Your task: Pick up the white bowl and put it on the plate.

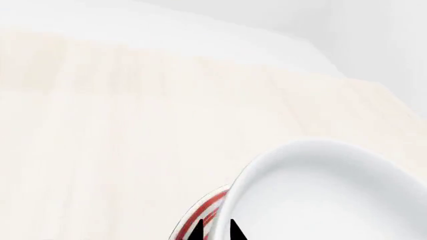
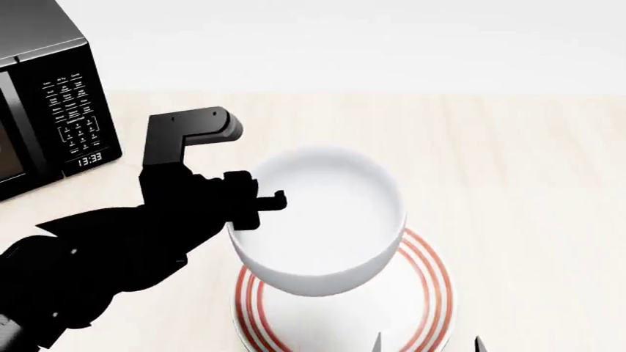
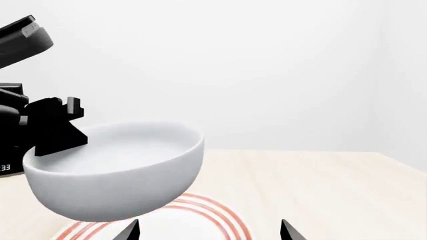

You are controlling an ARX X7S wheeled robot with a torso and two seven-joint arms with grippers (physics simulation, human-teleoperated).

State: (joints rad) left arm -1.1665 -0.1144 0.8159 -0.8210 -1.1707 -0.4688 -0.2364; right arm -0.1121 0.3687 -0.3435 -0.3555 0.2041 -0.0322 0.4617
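Holding glossy white deep bowl (image 2: 318, 220) by its rim, your left hand (image 2: 256, 205) clamped | bowl hangs tilted just above red-ringed flat plate (image 2: 430, 293) on pale wooden desk (image 2: 528, 161) | lower while moving right, over plate's middle | right hand (image 3: 208, 231) apart, idle.

My table (image 2: 528, 161) is light wood with a pale grain. Two things sit right on it. The plate (image 2: 430, 293) with red rings lies flat near my side of the table. The black microwave (image 2: 49, 95) stands well away from the plate, to its left and farther back.
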